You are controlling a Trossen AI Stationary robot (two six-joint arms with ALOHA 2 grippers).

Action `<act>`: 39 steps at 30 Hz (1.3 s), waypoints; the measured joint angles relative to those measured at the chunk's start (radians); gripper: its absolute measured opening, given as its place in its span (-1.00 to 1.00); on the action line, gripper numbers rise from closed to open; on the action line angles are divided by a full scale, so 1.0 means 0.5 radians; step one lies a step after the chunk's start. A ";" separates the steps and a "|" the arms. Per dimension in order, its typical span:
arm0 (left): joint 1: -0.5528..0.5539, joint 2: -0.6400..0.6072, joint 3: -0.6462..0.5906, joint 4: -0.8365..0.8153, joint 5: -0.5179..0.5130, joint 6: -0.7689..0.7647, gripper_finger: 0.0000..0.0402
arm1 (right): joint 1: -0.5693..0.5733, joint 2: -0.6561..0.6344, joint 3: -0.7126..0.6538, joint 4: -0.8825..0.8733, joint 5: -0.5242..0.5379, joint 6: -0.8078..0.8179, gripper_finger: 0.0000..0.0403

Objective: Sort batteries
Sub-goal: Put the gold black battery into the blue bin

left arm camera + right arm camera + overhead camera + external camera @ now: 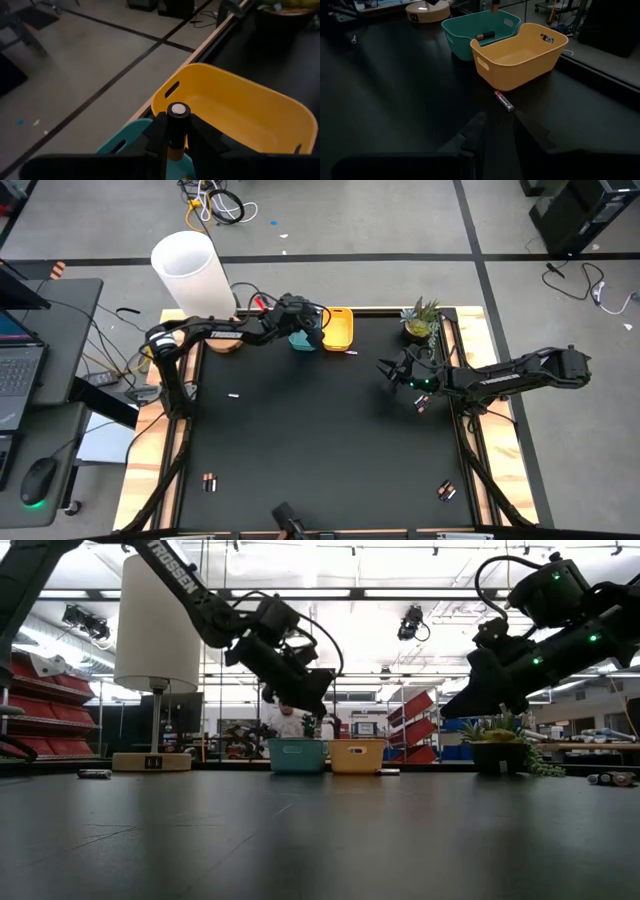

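My left gripper (305, 330) hovers over the teal bin (299, 342), shut on a black battery (178, 114) that stands upright between its fingers, silver end showing. The yellow bin (339, 328) stands right beside the teal one. One battery (485, 35) lies inside the teal bin (470, 30). A small whitish battery (504, 100) lies on the mat just in front of the yellow bin (520, 57). My right gripper (390, 370) hangs above the mat right of the bins, facing them. More batteries lie on the mat (233, 394), (209, 482), (447, 491), (421, 402).
A white lamp (188, 272) on a round wooden base stands at the back left corner. A potted plant (421, 320) sits at the back right. The black mat (320, 440) is framed by wooden table edges.
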 joint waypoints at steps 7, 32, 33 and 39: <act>0.016 0.009 0.000 -0.048 -0.032 -0.039 -0.64 | -0.011 0.000 0.001 0.000 0.001 0.006 -0.57; 0.009 0.009 0.000 -0.174 -0.140 0.016 -0.29 | -0.014 0.000 0.000 0.000 0.002 0.004 -0.57; 0.009 0.009 0.000 -0.174 -0.139 0.020 -0.29 | -0.014 0.000 0.000 0.000 0.002 0.003 -0.57; -0.015 0.006 0.001 -0.179 -0.137 0.019 -0.29 | -0.014 0.000 0.000 0.000 0.002 -0.001 -0.57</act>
